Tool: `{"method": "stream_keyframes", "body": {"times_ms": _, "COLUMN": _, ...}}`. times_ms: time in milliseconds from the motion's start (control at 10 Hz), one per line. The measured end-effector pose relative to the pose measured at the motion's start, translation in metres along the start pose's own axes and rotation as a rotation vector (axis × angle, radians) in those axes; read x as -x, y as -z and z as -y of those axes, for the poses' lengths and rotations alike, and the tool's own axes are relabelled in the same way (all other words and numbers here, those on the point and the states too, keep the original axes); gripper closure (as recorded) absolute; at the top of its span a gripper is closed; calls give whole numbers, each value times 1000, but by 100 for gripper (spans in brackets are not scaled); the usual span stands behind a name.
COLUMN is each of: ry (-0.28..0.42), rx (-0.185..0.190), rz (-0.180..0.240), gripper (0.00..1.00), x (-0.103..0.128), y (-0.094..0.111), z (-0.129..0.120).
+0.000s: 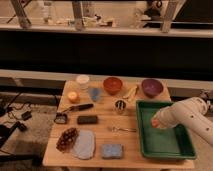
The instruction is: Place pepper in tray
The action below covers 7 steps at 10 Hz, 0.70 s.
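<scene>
Above the tray (167, 146), a small orange-red pepper (155, 123) sits at the pincer (160, 120).

Hand (156, 122) over tray (166, 146) on table (106, 112)

White arm (189, 116) entering from the right edge, sloping down leftward, end effector (156, 123) low at its tip

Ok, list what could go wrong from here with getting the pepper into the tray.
1. The gripper hangs over the left part of the tray with the pepper at its tip. Released too near the left wall, the pepper might bounce or roll onto the table.
2. A metal cup stands just beyond the tray's upper left corner; any drift leftward could knock it.
</scene>
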Motion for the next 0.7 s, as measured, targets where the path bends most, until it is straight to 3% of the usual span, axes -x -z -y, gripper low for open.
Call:
{"method": "stream_keyframes", "body": {"times_ms": 200, "ry": 0, "rx": 0, "rz": 0, "gripper": 23, "x": 0, "y": 0, "z": 0}}
{"method": "stream_keyframes", "body": {"times_ms": 300, "ry": 0, "rx": 0, "rz": 0, "gripper": 20, "x": 0, "y": 0, "z": 0}}
{"method": "stream_keyframes", "body": {"times_ms": 700, "ry": 0, "rx": 0, "rz": 0, "gripper": 20, "x": 0, "y": 0, "z": 0}}
